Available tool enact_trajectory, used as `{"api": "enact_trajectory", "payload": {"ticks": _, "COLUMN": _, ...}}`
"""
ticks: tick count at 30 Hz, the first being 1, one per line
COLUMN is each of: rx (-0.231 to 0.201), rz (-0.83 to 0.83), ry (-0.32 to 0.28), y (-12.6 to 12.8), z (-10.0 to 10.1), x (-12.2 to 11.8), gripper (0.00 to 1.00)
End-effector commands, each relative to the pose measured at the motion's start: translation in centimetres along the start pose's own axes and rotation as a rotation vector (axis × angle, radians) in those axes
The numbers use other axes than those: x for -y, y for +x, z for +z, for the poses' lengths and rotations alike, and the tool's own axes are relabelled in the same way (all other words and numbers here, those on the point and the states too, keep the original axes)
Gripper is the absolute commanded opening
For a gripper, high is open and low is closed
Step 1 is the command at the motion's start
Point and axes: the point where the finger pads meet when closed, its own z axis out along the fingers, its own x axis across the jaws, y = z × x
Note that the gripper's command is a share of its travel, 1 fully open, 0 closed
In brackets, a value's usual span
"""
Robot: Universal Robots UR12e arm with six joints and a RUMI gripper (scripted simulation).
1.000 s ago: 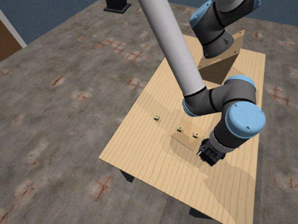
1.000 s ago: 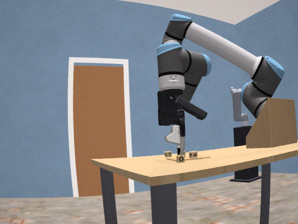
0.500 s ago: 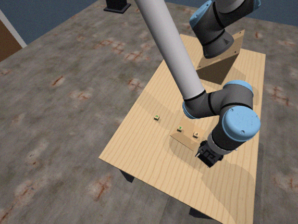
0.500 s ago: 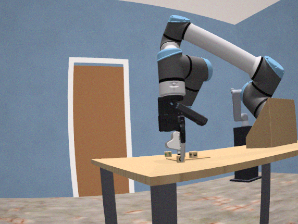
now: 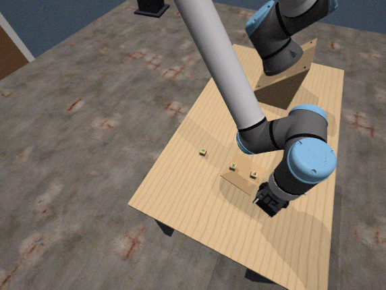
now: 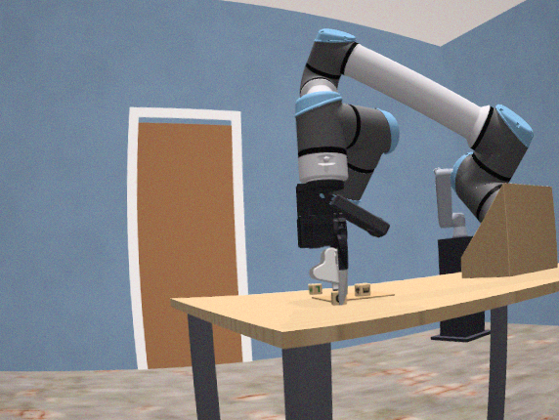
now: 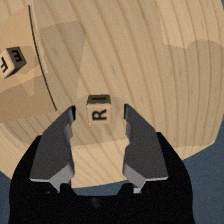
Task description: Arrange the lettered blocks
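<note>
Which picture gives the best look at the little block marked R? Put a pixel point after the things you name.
The wrist view: the small wooden R block [image 6: 335, 298] [image 7: 99, 114] sits unobstructed, letter readable. The exterior view shows it partly behind a finger; the top view doesn't show it.

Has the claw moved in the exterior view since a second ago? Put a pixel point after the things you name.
Yes, down: against the table [image 5: 175, 195] [image 6: 235, 309] [image 7: 145, 85], the claw [image 5: 263, 208] [image 6: 340, 297] [image 7: 99, 105] is lower, its fingertips nearer the top.
</note>
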Motion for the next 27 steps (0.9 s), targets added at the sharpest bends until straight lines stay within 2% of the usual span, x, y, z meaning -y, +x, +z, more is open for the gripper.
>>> {"api": "enact_trajectory", "payload": {"ticks": 1, "rx": -0.001, "rz": 0.000, "ry": -0.001, "y": 0.02, "z": -0.06, "x": -0.04, "gripper": 0.37}}
{"api": "enact_trajectory", "payload": {"ticks": 3, "rx": -0.001, "rz": 0.000, "ry": -0.001, "y": 0.02, "z": -0.06, "x": -0.04, "gripper": 0.37}}
{"api": "enact_trajectory", "payload": {"ticks": 4, "rx": -0.001, "rz": 0.000, "ry": -0.001, "y": 0.02, "z": -0.06, "x": -0.04, "gripper": 0.25}}
{"api": "enact_trajectory", "payload": {"ticks": 20, "rx": -0.001, "rz": 0.000, "ry": -0.001, "y": 0.02, "z": -0.06, "x": -0.04, "gripper": 0.25}}
{"api": "enact_trajectory", "payload": {"ticks": 21, "rx": -0.001, "rz": 0.000, "ry": -0.001, "y": 0.02, "z": -0.06, "x": -0.04, "gripper": 0.05}}
{"api": "enact_trajectory", "payload": {"ticks": 27, "rx": -0.001, "rz": 0.000, "ry": -0.001, "y": 0.02, "z": -0.06, "x": -0.04, "gripper": 0.05}}
